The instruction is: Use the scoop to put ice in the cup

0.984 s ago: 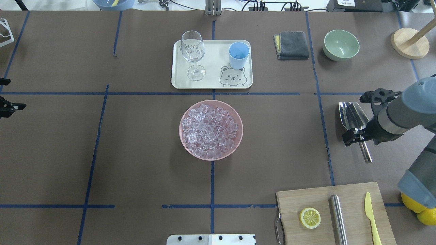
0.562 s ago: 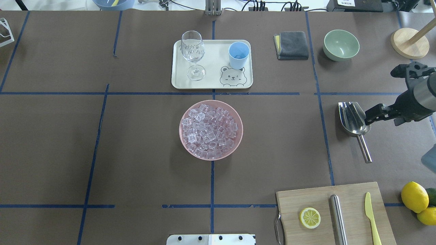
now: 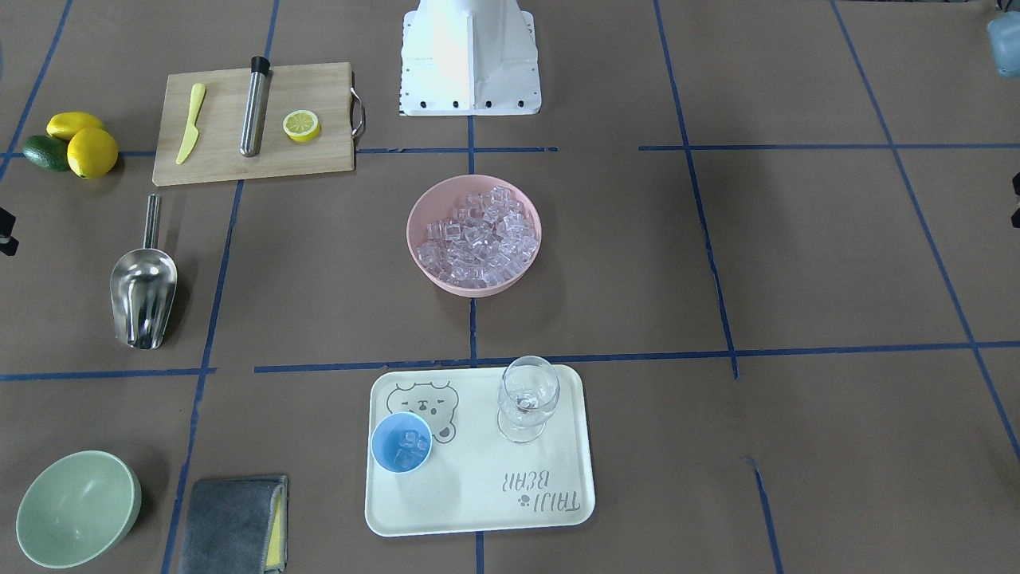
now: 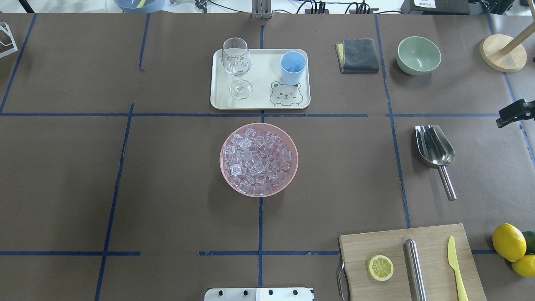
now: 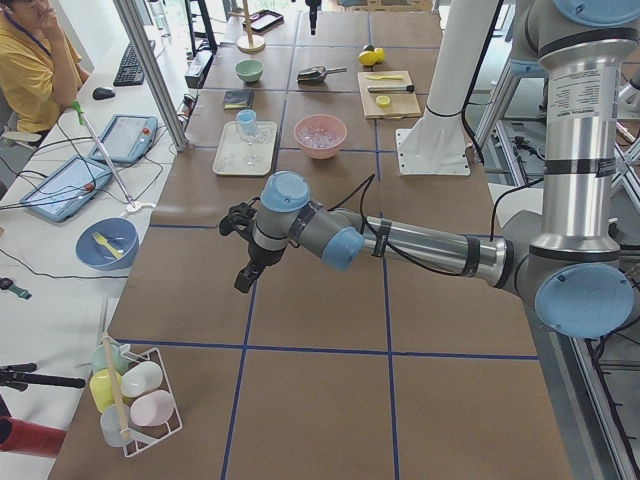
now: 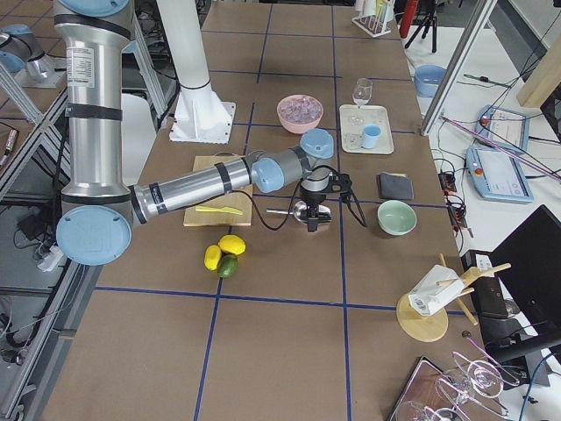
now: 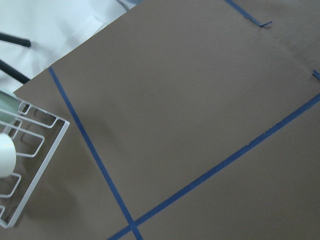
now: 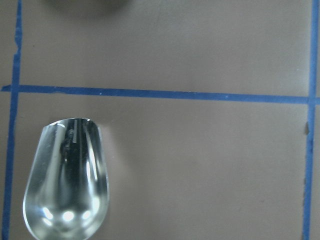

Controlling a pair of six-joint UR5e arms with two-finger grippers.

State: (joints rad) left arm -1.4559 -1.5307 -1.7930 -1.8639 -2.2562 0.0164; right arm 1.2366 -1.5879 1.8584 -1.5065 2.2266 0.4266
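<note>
The steel scoop (image 4: 434,148) lies by itself on the table at the right, handle toward the robot. It also shows in the front view (image 3: 143,291) and the right wrist view (image 8: 67,185). The light-blue cup (image 4: 293,67) stands on a cream tray (image 4: 221,100) and holds a few ice cubes (image 3: 406,448). Many ice cubes (image 4: 258,161) fill a pink bowl (image 4: 292,175) at the centre. Only a black tip of my right gripper (image 4: 516,113) shows at the right edge, apart from the scoop. My left gripper (image 5: 243,280) hovers over bare table far left. Both grippers are open.
A wine glass (image 4: 237,62) shares the tray. A grey cloth (image 4: 359,54), green bowl (image 4: 418,54) and wooden stand (image 4: 501,52) sit at the back right. A cutting board (image 4: 434,238) with lemon slice, steel cylinder and knife is front right, with lemons (image 4: 508,241) beside it.
My right gripper has left the scoop's handle and pulled back to the right edge of the overhead view. The scoop stays lying on the table. The left gripper left the overhead view.
</note>
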